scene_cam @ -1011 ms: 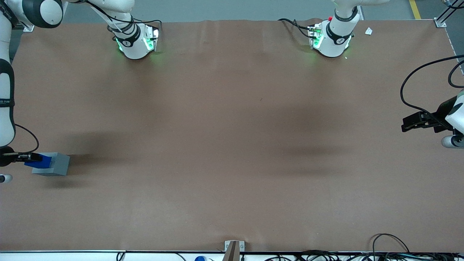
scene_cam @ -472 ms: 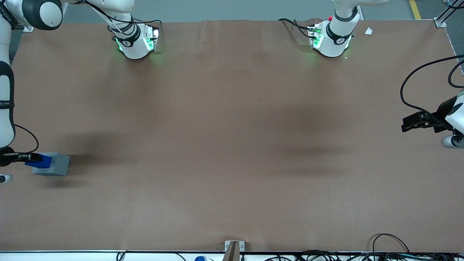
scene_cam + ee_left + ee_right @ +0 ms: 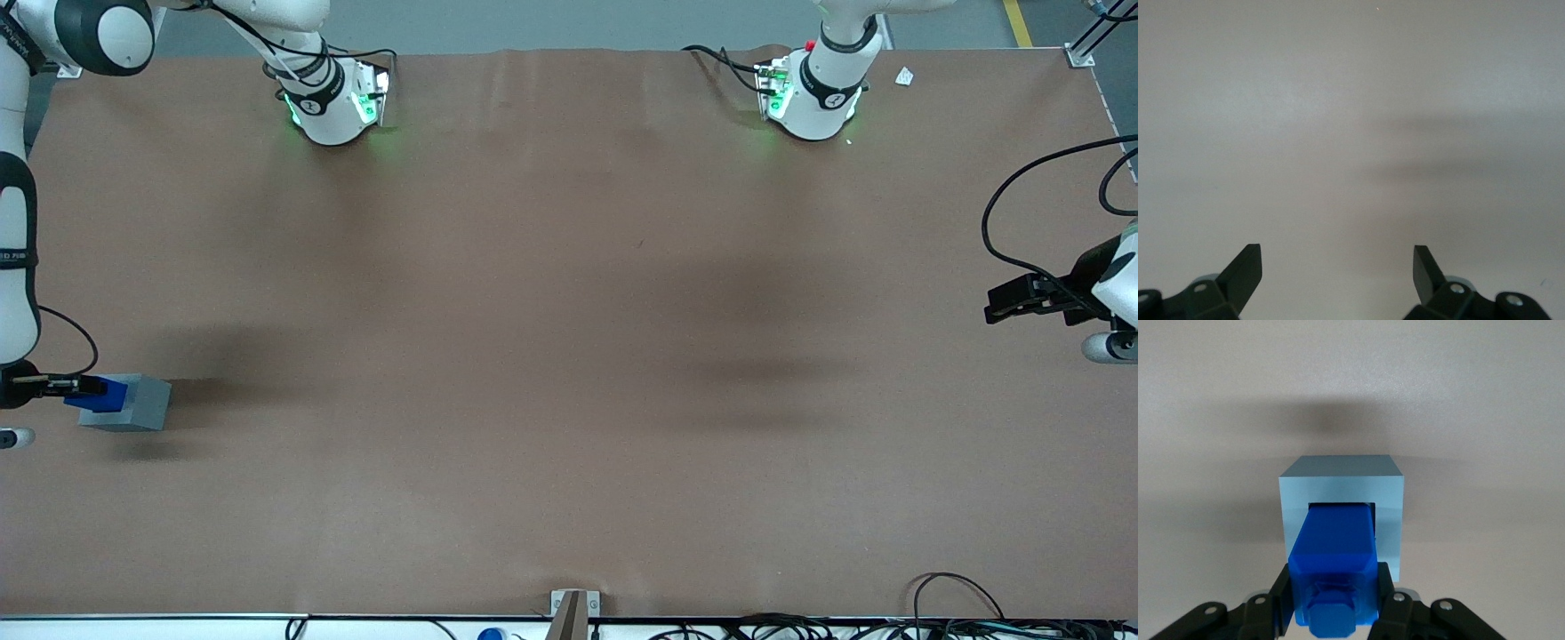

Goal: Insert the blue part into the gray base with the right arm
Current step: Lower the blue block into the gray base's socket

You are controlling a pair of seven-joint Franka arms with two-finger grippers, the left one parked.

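Right wrist view: claw [image 3: 1333,603] clamped on blue part [image 3: 1335,553], its tip inside gray base [image 3: 1341,490] recess.

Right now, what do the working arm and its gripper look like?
The right arm is white and jointed, with dark-gray bands and a thin black cable looping near the wrist; its base glows green. The gripper is black with two fingers, over the gray block.
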